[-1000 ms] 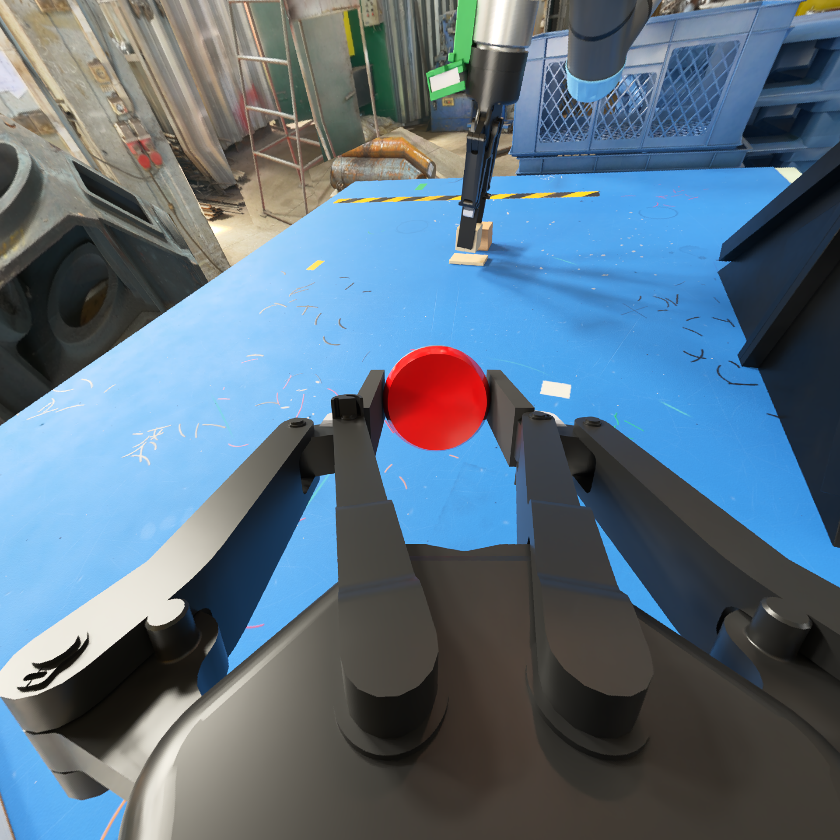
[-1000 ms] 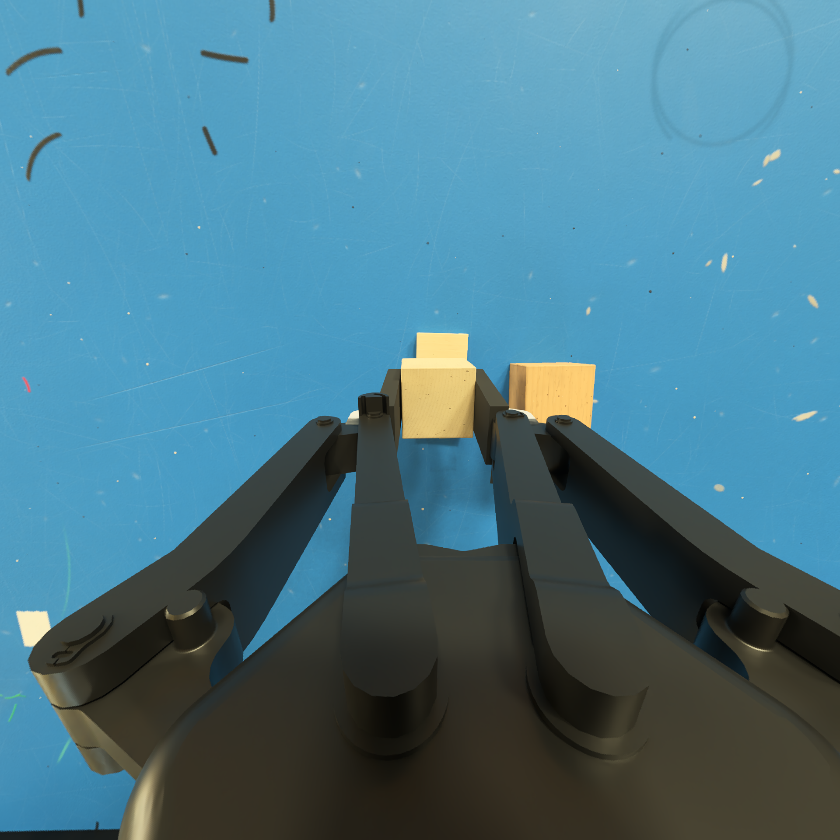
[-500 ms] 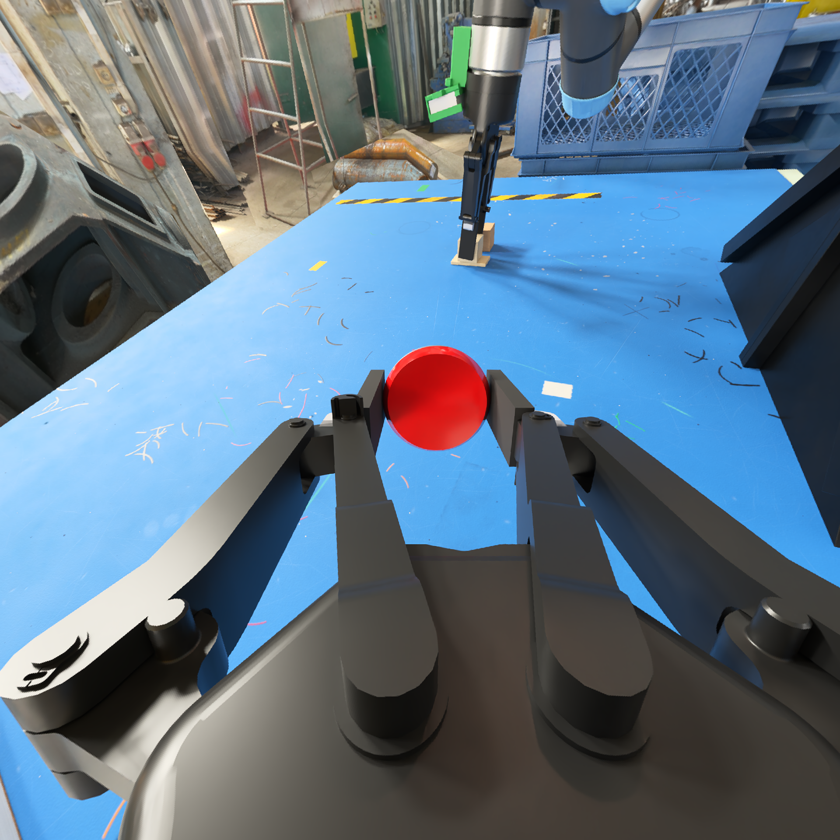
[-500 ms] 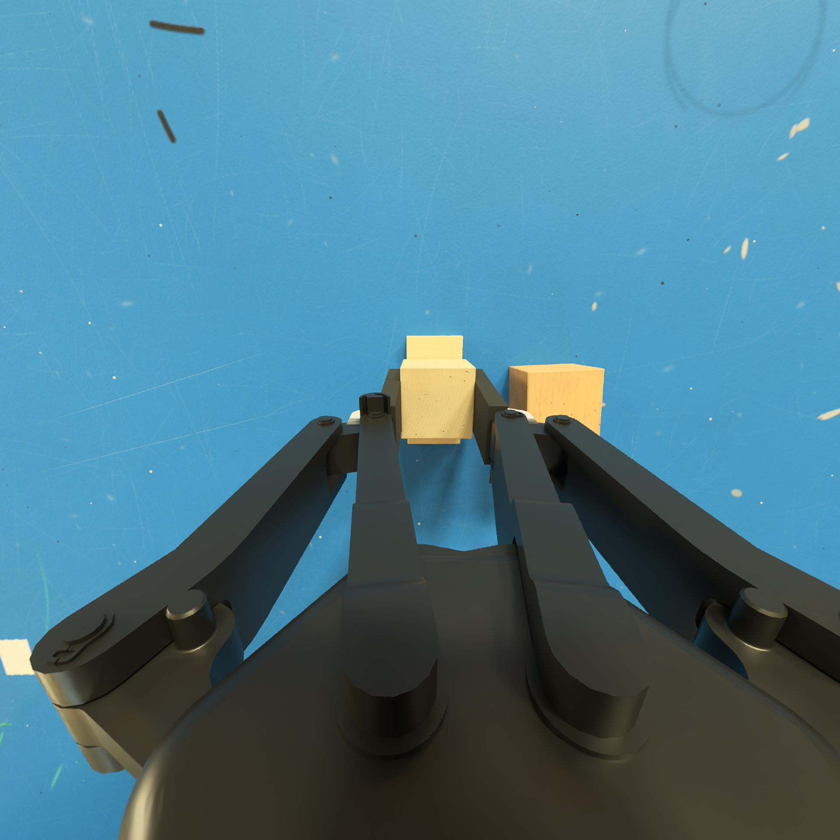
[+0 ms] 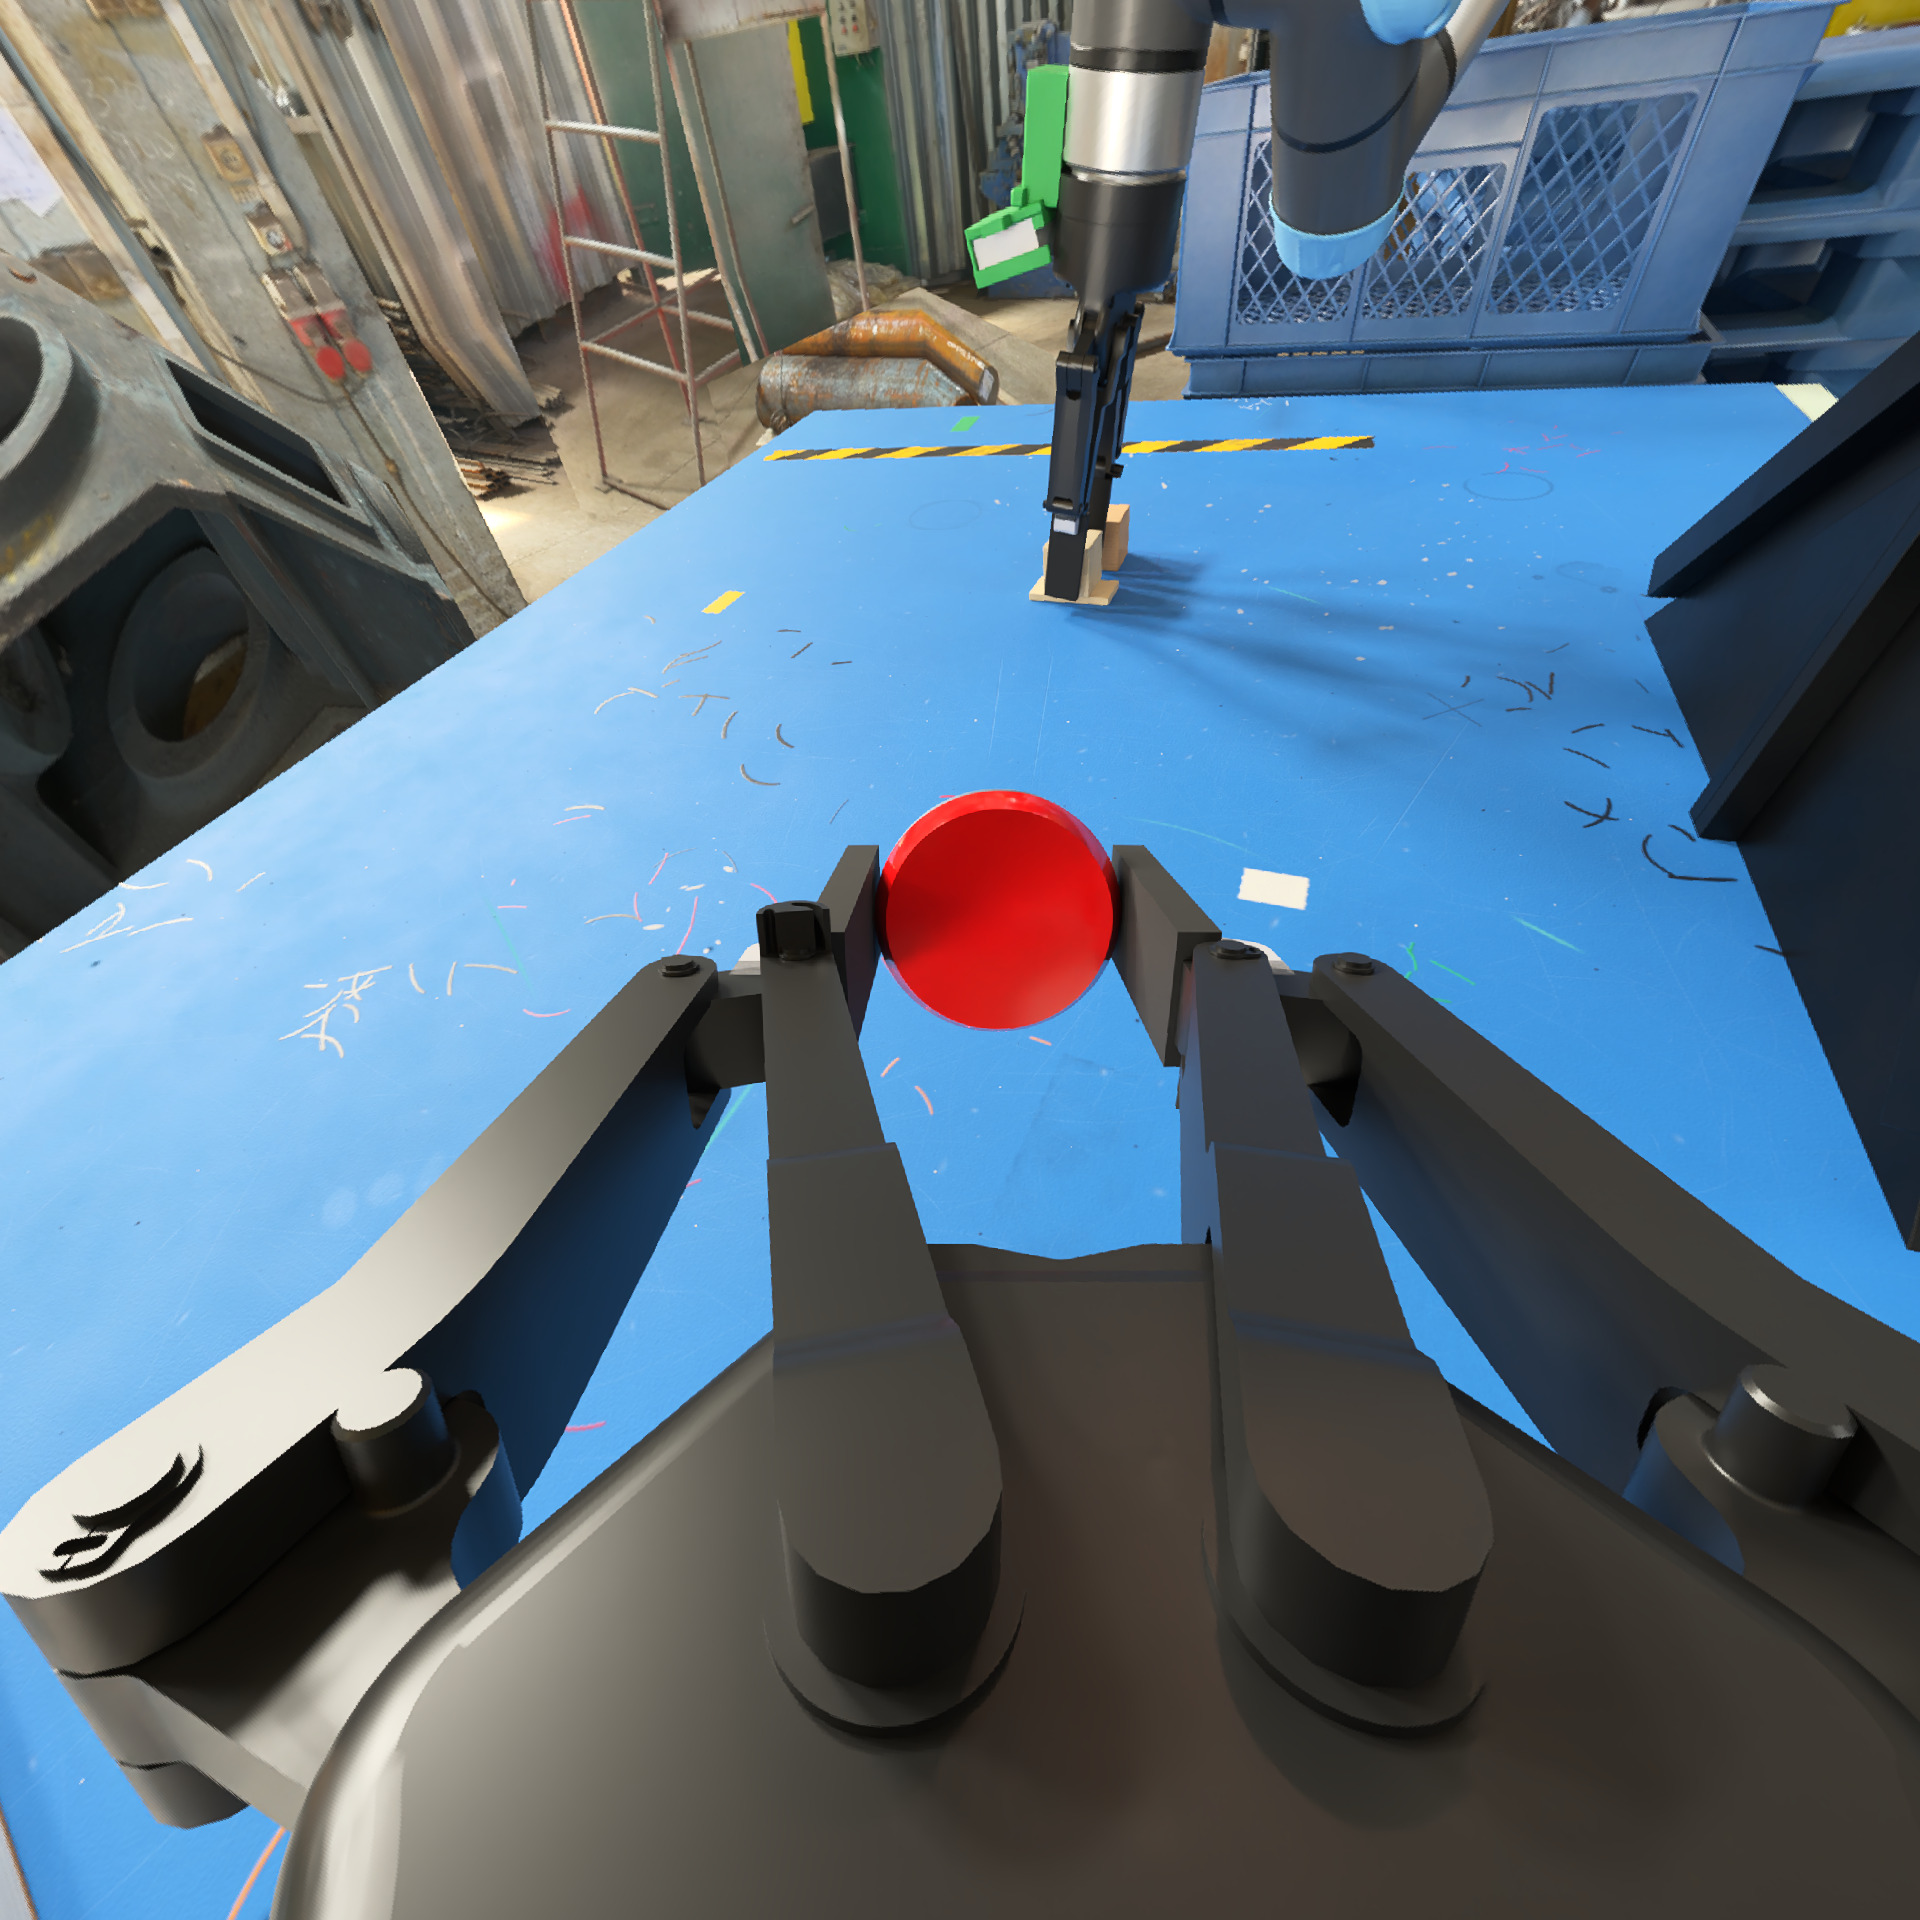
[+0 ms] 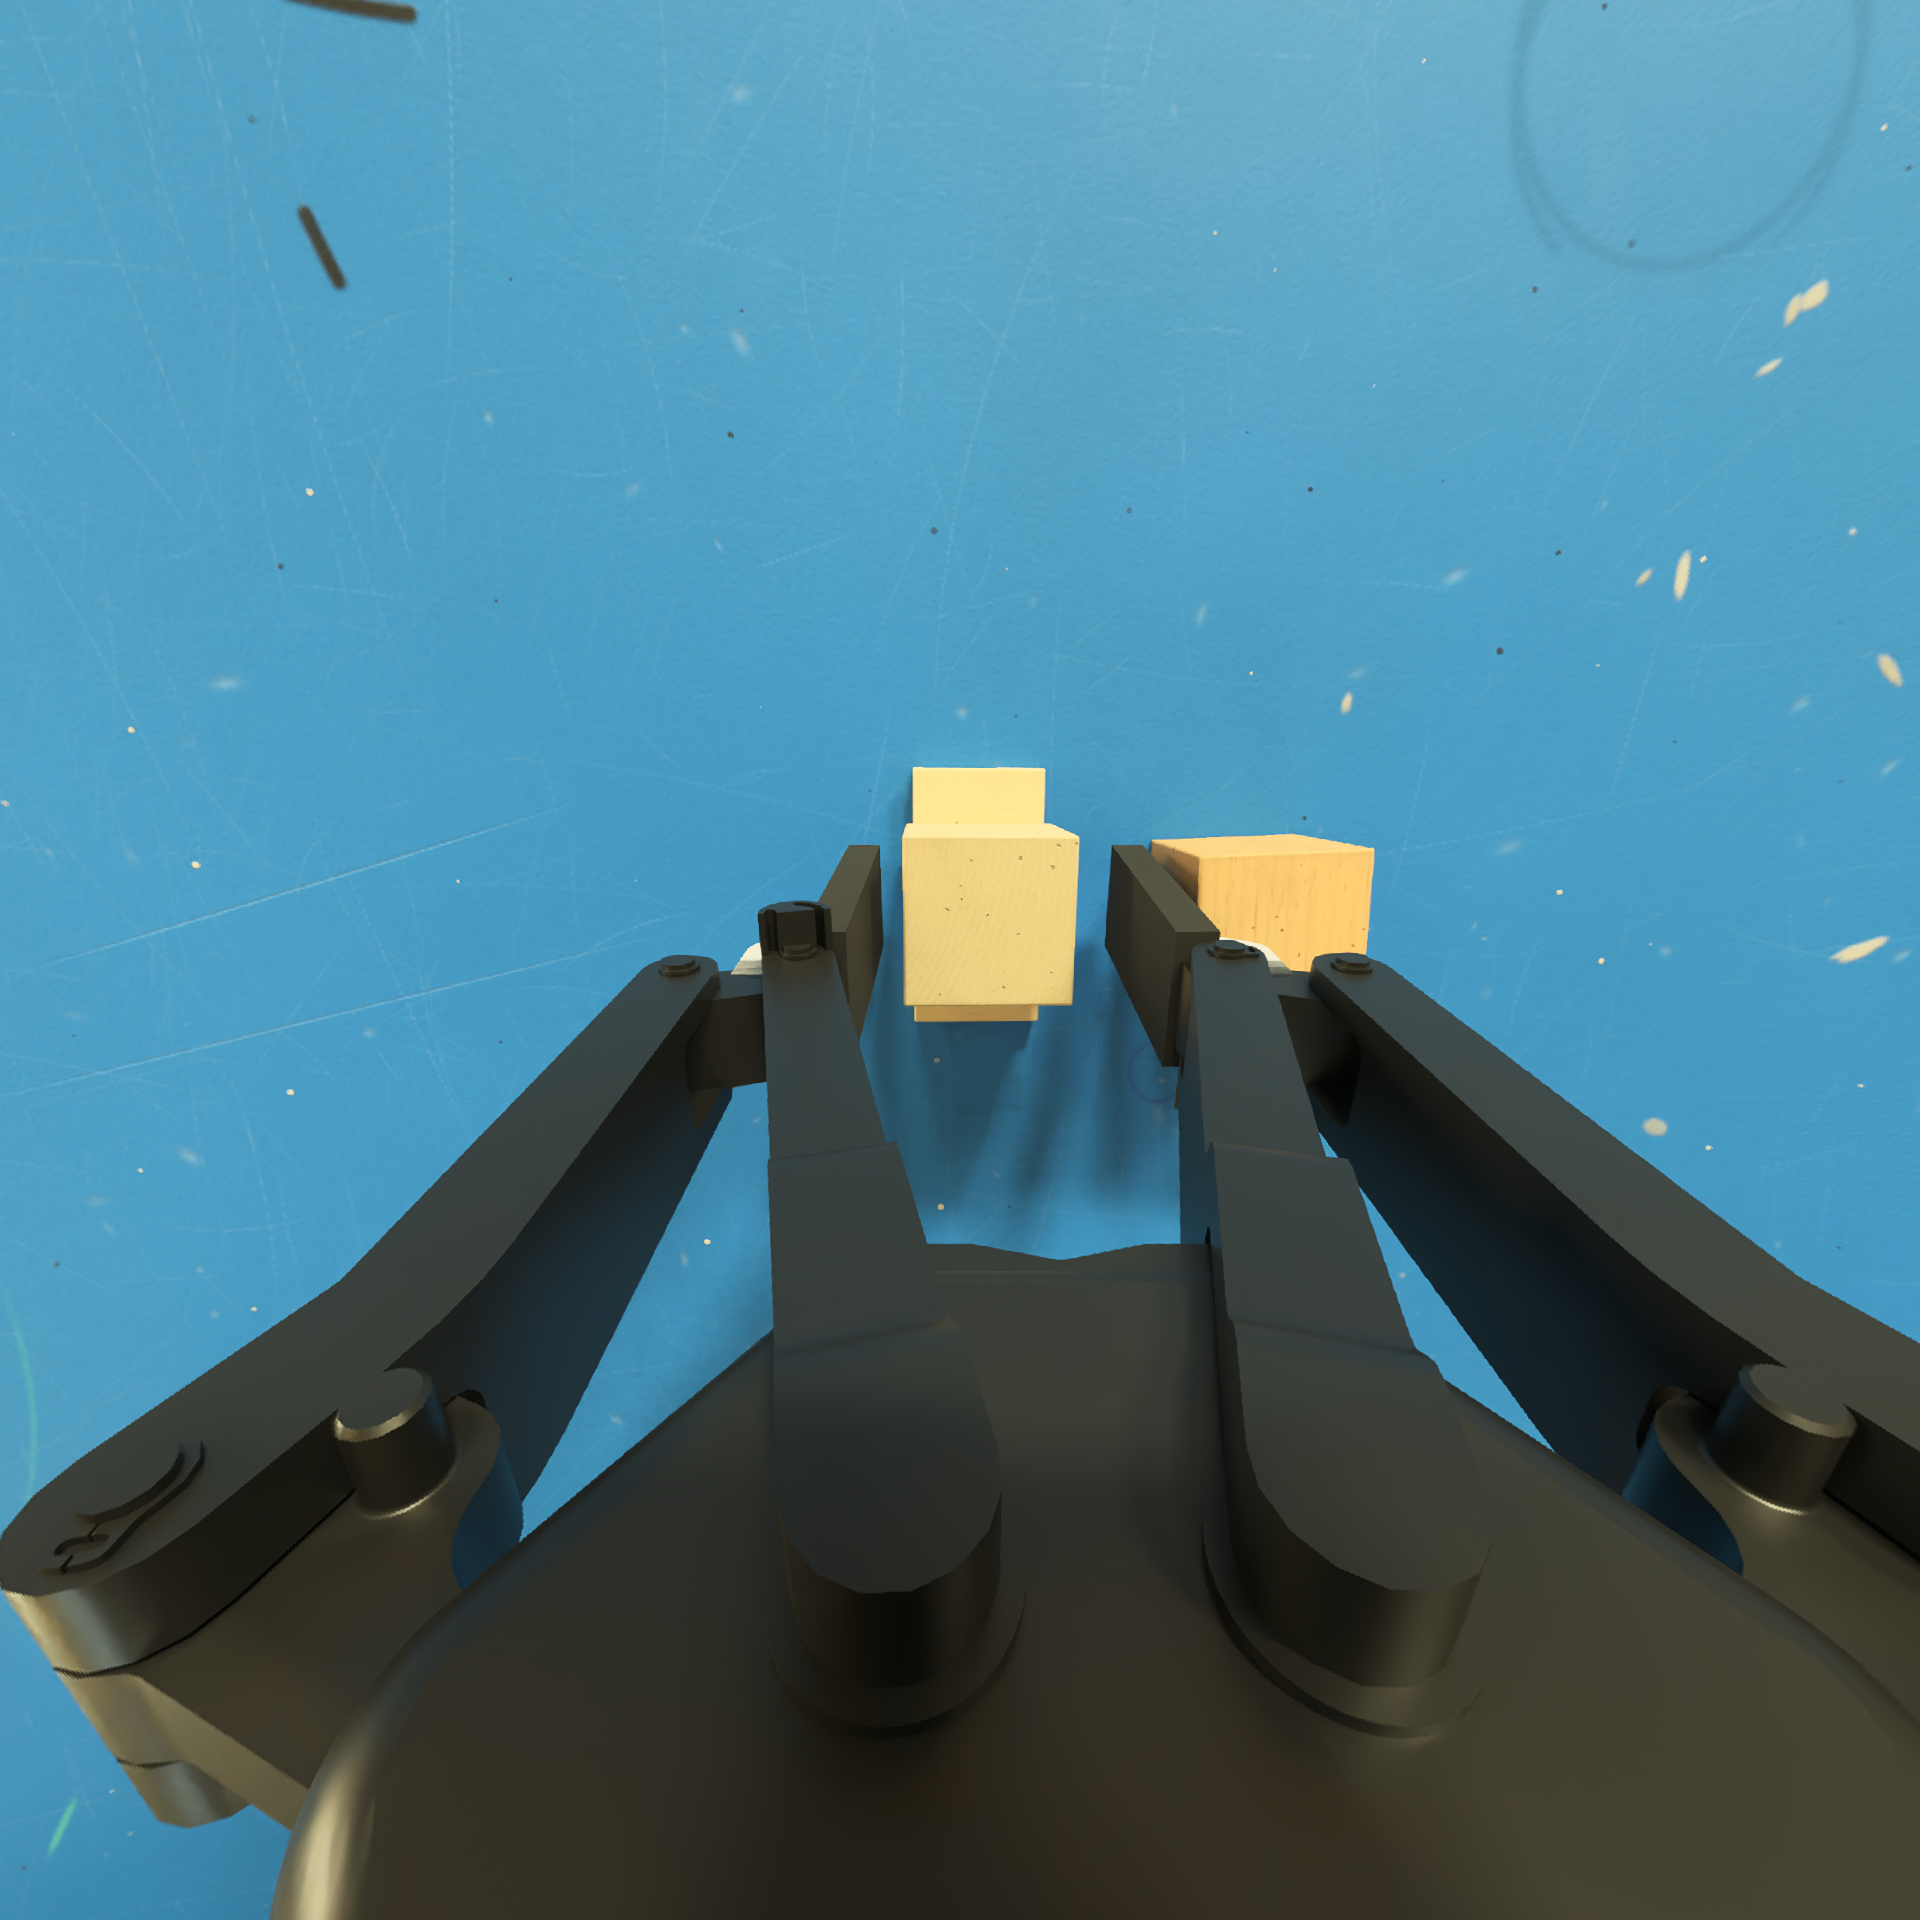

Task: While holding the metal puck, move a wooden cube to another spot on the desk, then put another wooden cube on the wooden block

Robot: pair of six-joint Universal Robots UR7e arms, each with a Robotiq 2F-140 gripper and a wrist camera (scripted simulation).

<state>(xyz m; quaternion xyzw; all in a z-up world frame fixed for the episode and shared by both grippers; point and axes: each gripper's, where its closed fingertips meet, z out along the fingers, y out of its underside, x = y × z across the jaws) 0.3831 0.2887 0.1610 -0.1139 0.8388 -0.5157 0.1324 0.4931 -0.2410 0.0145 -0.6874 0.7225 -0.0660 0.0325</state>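
Your right gripper (image 6: 995, 925) just let go: jaws parted, pale cube (image 6: 987, 914) resting on block (image 6: 977, 795). Two cubes, second (image 6: 1283, 894) beside. Left gripper (image 5: 997, 914) clamps puck (image 5: 995, 909). No readable writing.

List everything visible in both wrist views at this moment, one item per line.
Metal puck: 1, red, clamped between the left fingers above the desk.
Pale wooden cube: 1, cream, resting on the wooden block.
Wooden block: 1, cream, flat on the desk under that cube.
Darker wooden cube: 1, tan, on the desk beside the block.
Desk: 1, blue, scuffed.
Crates: blue, behind the desk.
Left gripper: dark, shut on the puck.
Right gripper: dark, jaws apart around the pale cube, small gaps either side.
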